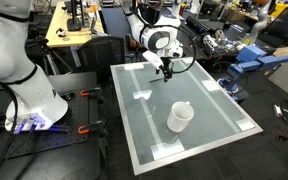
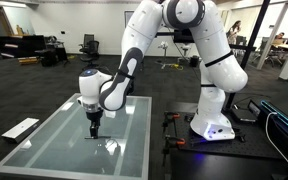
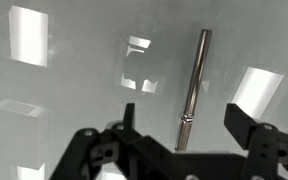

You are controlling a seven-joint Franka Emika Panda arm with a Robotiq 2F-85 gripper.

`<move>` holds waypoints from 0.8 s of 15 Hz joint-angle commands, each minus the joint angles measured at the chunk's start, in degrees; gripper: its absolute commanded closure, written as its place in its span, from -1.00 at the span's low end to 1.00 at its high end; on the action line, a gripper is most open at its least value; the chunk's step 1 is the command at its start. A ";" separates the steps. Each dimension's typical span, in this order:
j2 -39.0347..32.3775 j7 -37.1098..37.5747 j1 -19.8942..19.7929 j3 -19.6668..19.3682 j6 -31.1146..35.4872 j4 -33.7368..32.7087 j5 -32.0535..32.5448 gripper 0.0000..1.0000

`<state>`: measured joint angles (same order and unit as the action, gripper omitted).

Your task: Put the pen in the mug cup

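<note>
The pen [image 3: 194,90] is thin, dark and metallic and lies flat on the glass table in the wrist view, between my two fingers. My gripper [image 3: 187,125] is open and hangs low over the pen, not touching it. In both exterior views the gripper [image 1: 166,72] [image 2: 94,128] points down close to the table top. The white mug cup [image 1: 180,117] stands upright on the table, a good hand's length from the gripper, toward the camera. I cannot make out the mug in the wrist view.
The glass table [image 1: 214,140] has white edges and bright reflections. My arm's white base [image 2: 212,125] stands beside it. Desks, chairs and cluttered benches [image 1: 239,45] surround the table. A flat white box [image 2: 21,127] lies on the floor.
</note>
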<state>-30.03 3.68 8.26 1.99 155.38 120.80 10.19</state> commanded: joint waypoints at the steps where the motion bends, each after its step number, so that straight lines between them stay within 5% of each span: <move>1: -1.47 -0.78 0.03 0.32 0.82 -1.67 -1.23 -0.46; 7: -2.77 -0.96 0.19 0.55 0.26 -2.74 -1.17 -0.44; 9: -3.06 -0.97 0.27 0.54 0.21 -2.91 -1.10 0.06; 12: -3.34 -1.08 0.26 0.61 0.30 -3.06 -1.12 0.43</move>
<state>-32.72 3.62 8.31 2.46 155.38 118.78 10.14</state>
